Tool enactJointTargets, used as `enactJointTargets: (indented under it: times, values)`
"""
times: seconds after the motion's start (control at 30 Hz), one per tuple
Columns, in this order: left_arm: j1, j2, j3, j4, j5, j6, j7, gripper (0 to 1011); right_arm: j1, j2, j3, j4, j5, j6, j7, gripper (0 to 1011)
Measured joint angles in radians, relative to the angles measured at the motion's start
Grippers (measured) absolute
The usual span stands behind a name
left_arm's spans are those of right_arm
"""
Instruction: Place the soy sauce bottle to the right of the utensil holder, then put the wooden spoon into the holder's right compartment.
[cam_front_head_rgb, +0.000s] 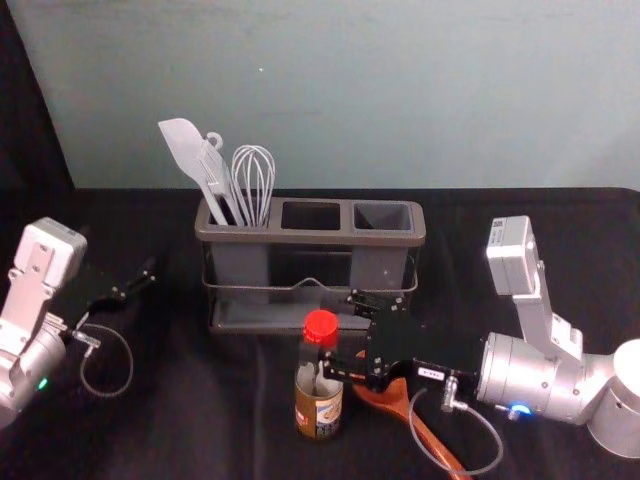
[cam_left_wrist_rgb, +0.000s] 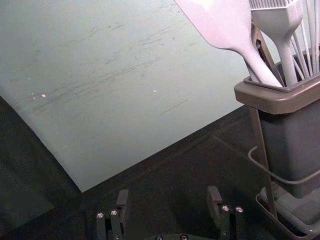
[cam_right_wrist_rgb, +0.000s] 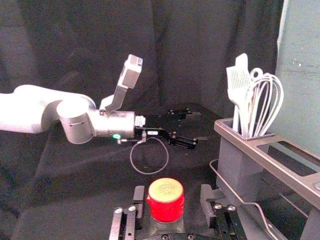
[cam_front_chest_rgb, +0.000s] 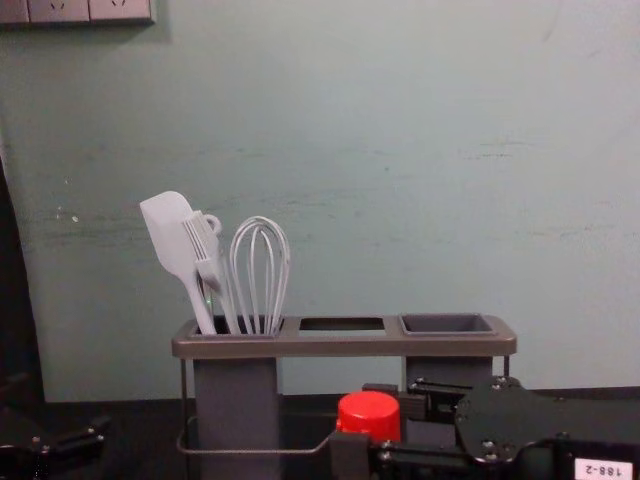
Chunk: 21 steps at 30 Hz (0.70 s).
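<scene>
Neither placement is done. The soy sauce bottle (cam_front_head_rgb: 318, 405) stands before the utensil holder (cam_front_head_rgb: 310, 238), toward the counter's (cam_front_head_rgb: 180, 410) near edge, the right pincer (cam_front_head_rgb: 333, 325) spread around it. The wooden spoon (cam_front_head_rgb: 386, 398) lies just right. The left pincer (cam_front_head_rgb: 138, 281) idles, spread, toward the left edge.

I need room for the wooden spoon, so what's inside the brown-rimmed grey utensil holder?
Its left compartment holds a pale spatula, pale brush and pale wire whisk, lower ends hidden. Nothing rises from the middle opening or right compartment; its floor is hidden.
</scene>
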<state>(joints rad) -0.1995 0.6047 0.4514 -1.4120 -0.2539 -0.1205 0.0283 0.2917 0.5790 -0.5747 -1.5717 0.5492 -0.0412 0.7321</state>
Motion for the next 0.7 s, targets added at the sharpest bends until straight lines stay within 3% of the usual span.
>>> enactJointTargets:
  times: [0.33,0.53,0.7]
  values:
    - [0.000,0.000,0.000,0.000,0.000,0.000,0.000,1012,-0.001,0.001,0.001,-0.001,0.001,-0.001,0.000,406]
    - [0.000,0.000,0.000,0.000,0.000,0.000,0.000,1011,-0.008,0.006,0.004,-0.011,0.000,-0.010,-0.005,390]
    - [0.000,0.000,0.000,0.000,0.000,0.000,0.000,1011,-0.046,0.042,0.038,-0.082,0.001,-0.025,-0.039,392]
